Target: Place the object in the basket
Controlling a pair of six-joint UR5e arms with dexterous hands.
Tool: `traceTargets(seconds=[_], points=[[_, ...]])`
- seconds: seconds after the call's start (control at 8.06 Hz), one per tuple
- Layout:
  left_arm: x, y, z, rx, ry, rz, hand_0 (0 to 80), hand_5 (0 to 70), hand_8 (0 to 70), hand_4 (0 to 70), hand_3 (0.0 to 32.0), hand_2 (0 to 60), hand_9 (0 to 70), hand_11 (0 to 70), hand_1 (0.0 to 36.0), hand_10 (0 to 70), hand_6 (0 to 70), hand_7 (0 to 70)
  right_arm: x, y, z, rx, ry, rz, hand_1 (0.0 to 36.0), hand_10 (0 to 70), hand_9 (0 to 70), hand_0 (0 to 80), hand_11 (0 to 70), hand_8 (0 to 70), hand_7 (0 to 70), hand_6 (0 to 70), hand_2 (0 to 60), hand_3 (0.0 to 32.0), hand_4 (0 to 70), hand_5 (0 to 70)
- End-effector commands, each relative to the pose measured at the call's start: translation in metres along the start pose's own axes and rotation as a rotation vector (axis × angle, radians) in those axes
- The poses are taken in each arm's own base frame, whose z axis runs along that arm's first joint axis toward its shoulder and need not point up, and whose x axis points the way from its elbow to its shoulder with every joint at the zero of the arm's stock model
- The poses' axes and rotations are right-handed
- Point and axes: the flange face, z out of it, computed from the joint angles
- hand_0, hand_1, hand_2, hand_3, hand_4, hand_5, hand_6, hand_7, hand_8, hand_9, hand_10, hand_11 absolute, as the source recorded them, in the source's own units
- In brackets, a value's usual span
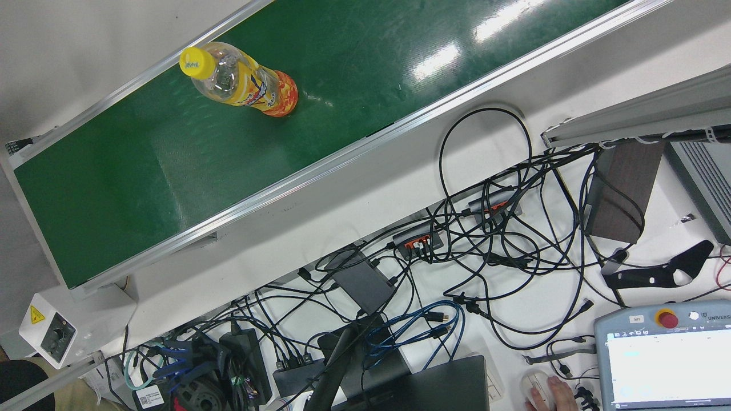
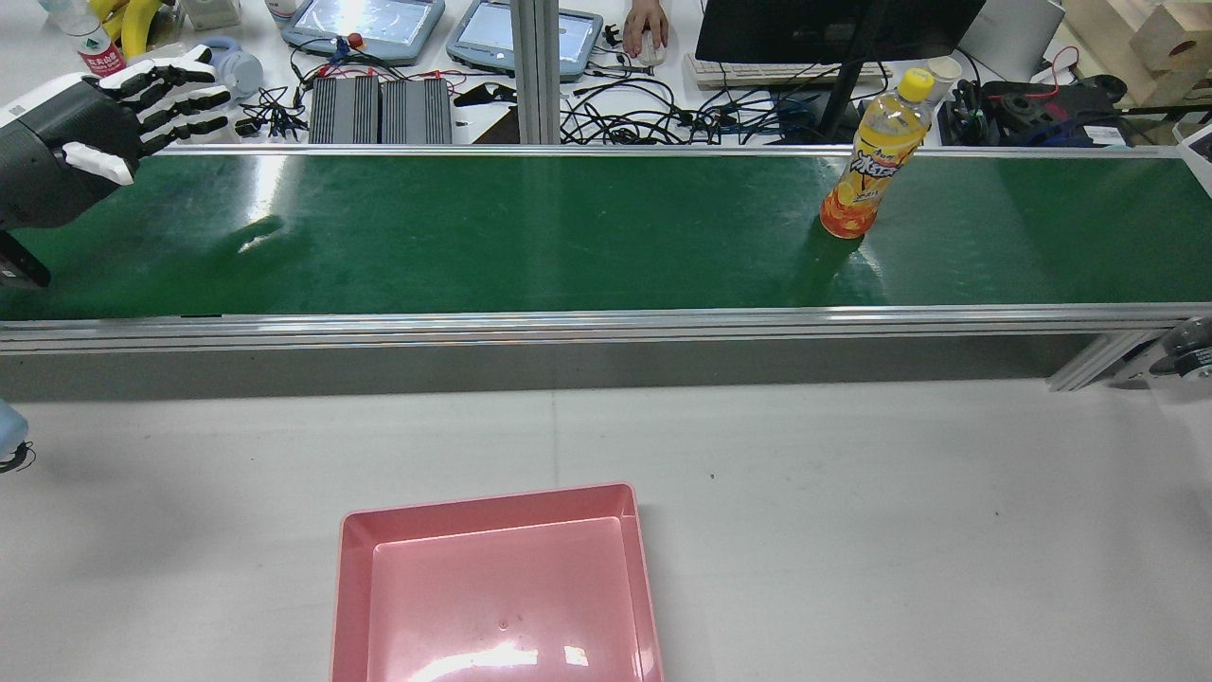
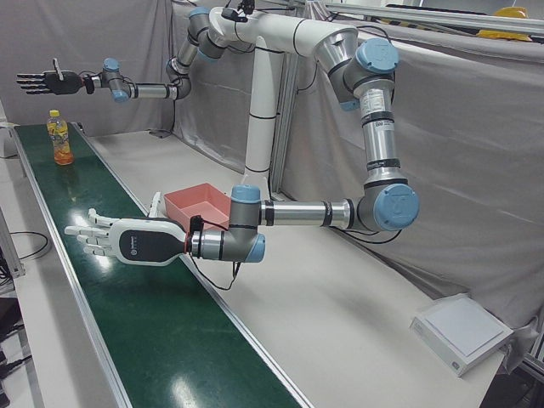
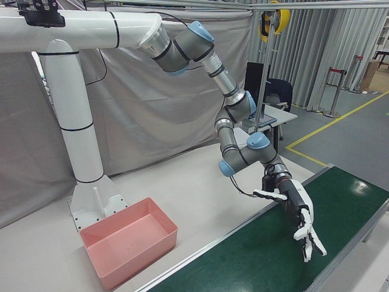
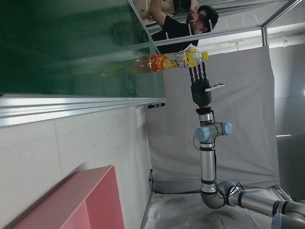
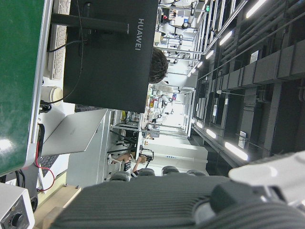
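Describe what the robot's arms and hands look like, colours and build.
Both arms are silver tubular segments joined by grey joints with light blue caps, mounted on a shared white pedestal with black bands. Each robot hand has a black body with white shell panels and black-and-white segmented fingers: the left robot hand carries a small round logo on its back and a thin black cable looping under the wrist; the right robot hand looks alike.

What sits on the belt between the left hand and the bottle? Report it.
Nothing. In the rear view the green belt runs bare from the left hand at its left end to the upright bottle toward the right; only light glare shows.
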Motion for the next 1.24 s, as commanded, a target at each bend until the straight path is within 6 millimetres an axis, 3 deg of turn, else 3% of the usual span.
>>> traceTargets(seconds=[0.0,1.12], points=[[0.0007,-0.0001,-0.0001,0.000,0.001,0.000,48.8,29.0,11.0,13.6,5.0,0.0,11.5,13.3,6.4,8.6,2.7,1.7,0.0000,0.0000,0.0000,0.000,0.000,0.002,0.0,0.0,0.0,0.0,0.0,0.0,0.0,0.0,0.0,0.0,0.0,0.0],[-0.0001,0.0007,0.0009,-0.002,0.000,-0.001,48.8,28.9,11.0,13.5,5.4,0.0,11.4,12.9,6.2,8.3,2.8,1.7,0.0000,0.0000,0.0000,0.000,0.000,0.000,0.0,0.0,0.0,0.0,0.0,0.0,0.0,0.0,0.0,0.0,0.0,0.0]])
